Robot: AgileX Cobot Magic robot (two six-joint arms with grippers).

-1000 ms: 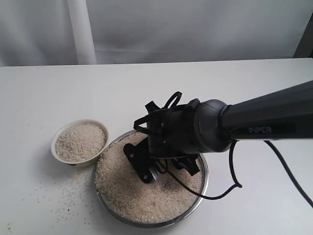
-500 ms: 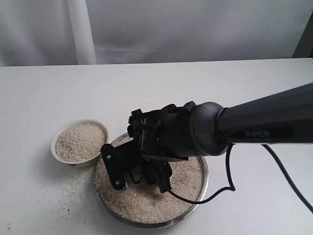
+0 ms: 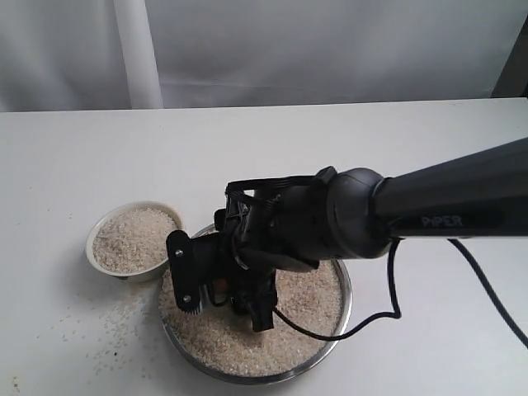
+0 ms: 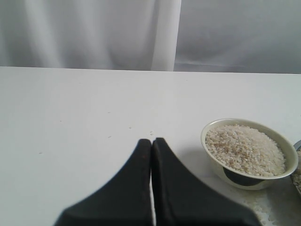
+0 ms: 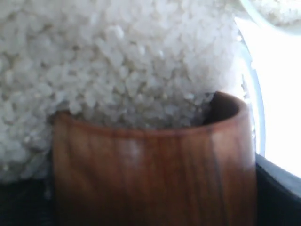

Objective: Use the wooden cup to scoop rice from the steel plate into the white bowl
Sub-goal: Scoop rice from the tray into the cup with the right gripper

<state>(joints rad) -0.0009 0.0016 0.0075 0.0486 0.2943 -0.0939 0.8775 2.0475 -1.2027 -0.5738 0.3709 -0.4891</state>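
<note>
Swung over from the middle of the steel plate (image 3: 334,342), the right gripper (image 3: 219,293) now sits at the plate's bowl-side edge. The left gripper (image 4: 151,141) hangs off the plate, beyond the bowl, fingers pressed together. The white bowl (image 3: 103,268) stands just beside the plate, brimming. Clamped in the right jaws, the wooden cup (image 5: 155,169) lies tipped over the plate, mouth pushed into the rice (image 3: 305,305).
</note>
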